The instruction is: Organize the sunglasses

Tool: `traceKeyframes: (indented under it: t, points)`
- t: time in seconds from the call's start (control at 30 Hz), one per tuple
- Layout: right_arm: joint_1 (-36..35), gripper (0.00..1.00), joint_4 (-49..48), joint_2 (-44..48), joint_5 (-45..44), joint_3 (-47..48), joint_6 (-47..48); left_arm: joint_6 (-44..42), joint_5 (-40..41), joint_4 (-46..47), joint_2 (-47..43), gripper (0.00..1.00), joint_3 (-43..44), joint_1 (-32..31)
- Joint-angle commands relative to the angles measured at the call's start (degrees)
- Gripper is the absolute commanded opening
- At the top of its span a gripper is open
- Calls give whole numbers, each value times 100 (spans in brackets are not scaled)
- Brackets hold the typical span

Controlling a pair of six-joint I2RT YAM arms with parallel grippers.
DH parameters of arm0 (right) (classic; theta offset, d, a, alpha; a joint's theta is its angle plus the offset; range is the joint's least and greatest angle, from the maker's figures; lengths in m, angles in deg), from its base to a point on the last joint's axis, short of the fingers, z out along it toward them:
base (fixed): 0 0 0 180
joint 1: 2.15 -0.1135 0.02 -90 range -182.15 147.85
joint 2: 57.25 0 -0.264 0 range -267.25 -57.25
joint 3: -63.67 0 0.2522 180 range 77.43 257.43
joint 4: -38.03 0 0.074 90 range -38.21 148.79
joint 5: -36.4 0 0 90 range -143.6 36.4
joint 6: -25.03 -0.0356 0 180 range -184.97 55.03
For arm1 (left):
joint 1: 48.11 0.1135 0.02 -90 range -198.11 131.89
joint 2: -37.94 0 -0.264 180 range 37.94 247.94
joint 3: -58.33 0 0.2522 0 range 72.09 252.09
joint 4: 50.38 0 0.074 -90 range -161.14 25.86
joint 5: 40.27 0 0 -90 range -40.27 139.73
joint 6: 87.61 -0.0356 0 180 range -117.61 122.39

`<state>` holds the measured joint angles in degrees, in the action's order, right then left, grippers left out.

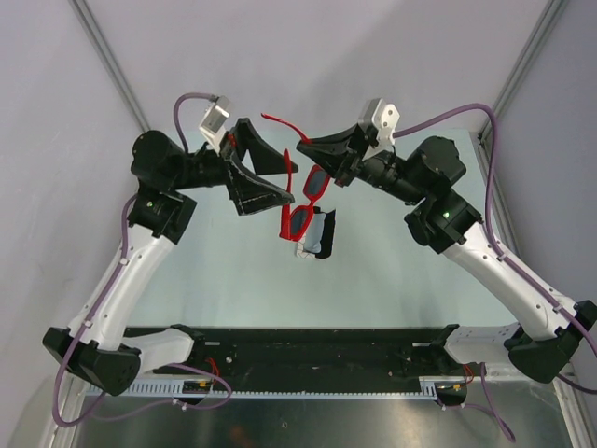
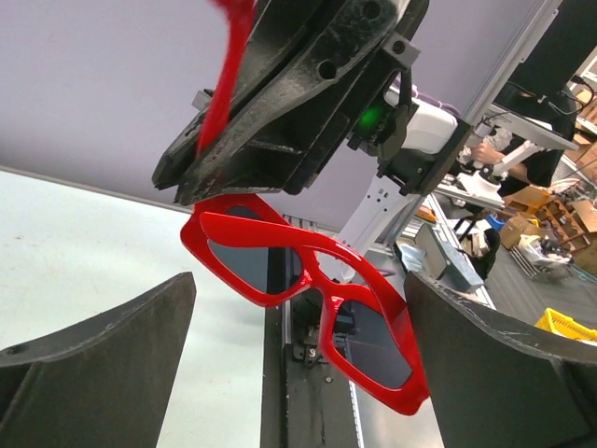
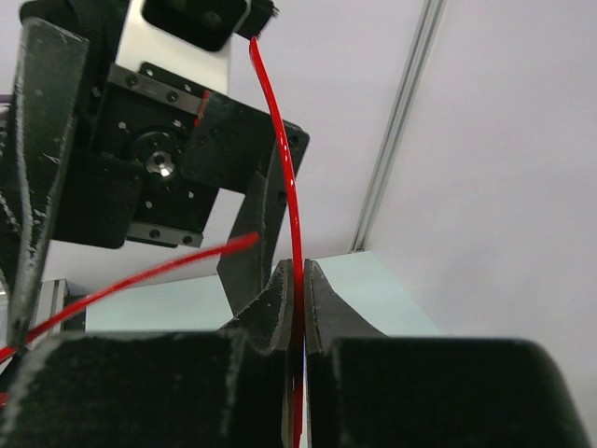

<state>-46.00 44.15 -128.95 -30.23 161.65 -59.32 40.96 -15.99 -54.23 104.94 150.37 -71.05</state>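
Note:
The sunglasses [image 1: 301,203], with a bright-red frame and dark lenses, hang in the air above the table with their temple arms unfolded. My right gripper [image 1: 308,147] is shut on one thin red temple arm [image 3: 296,233], which runs up between its closed jaws. The other temple arm [image 3: 140,279] points toward the back. My left gripper [image 1: 292,181] is open just left of the frame. In the left wrist view the frame [image 2: 312,280] hangs between and beyond its two spread fingers [image 2: 103,359], touching neither.
A case [image 1: 322,235] with a pale inside and a dark edge lies on the pale green table [image 1: 392,271] under the sunglasses. Grey walls with metal posts close in the back and sides. A black rail [image 1: 317,350] runs along the near edge.

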Motion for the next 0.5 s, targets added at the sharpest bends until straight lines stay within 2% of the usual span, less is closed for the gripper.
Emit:
traceKeyframes:
  t: [0.0, 0.47]
  points:
    - [-114, 0, -449, 33, 70, 33, 15, 72, 24, 178, 102, 100, -32, -97]
    - [-352, 0, -546, 42, 79, 41, 173, 134, -100, 178, 287, 100, -76, -264]
